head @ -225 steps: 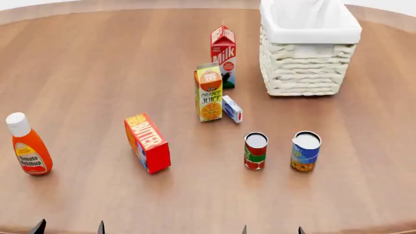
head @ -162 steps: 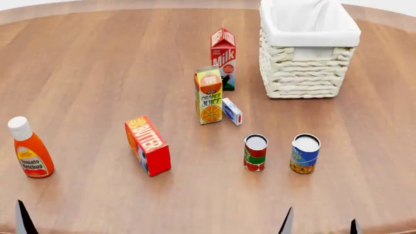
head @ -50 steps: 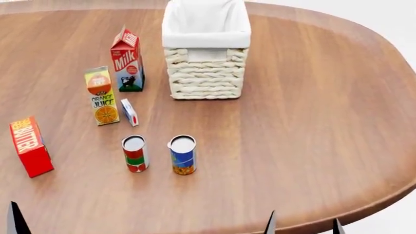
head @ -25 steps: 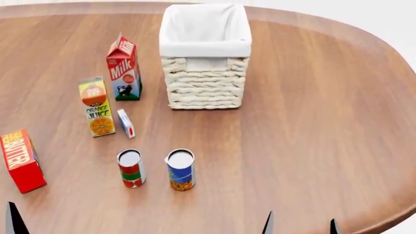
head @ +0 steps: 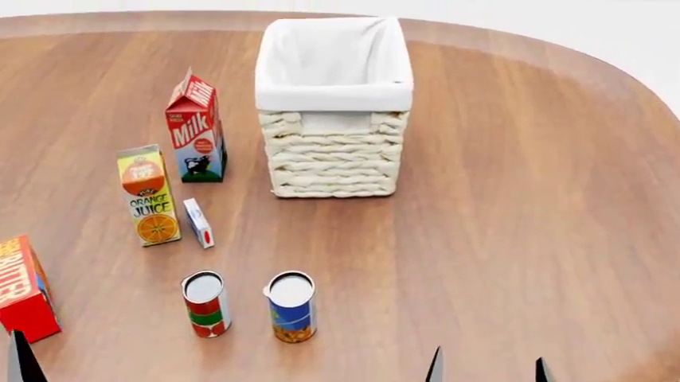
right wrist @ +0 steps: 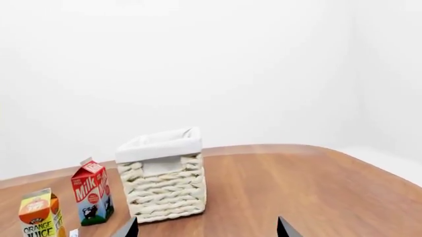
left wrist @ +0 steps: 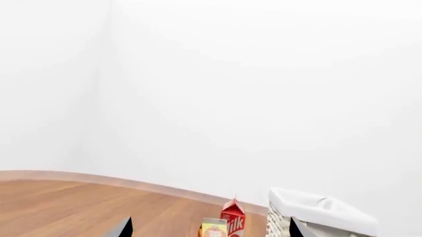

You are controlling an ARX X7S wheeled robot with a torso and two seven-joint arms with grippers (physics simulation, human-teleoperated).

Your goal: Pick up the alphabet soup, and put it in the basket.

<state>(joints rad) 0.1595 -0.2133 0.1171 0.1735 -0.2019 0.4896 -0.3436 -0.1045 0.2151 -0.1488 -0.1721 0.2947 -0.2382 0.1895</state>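
Showing only fingertips, right hand (head: 486, 371) spread open, left hand (head: 21, 362) unclear, alphabet soup (head: 291, 306) untouched

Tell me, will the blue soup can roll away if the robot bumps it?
Probably not while upright: the alphabet soup stands on its flat end. Knocked over, its round side would likely roll across the smooth table. It looks stiff, so squeezing shouldn't crush it.
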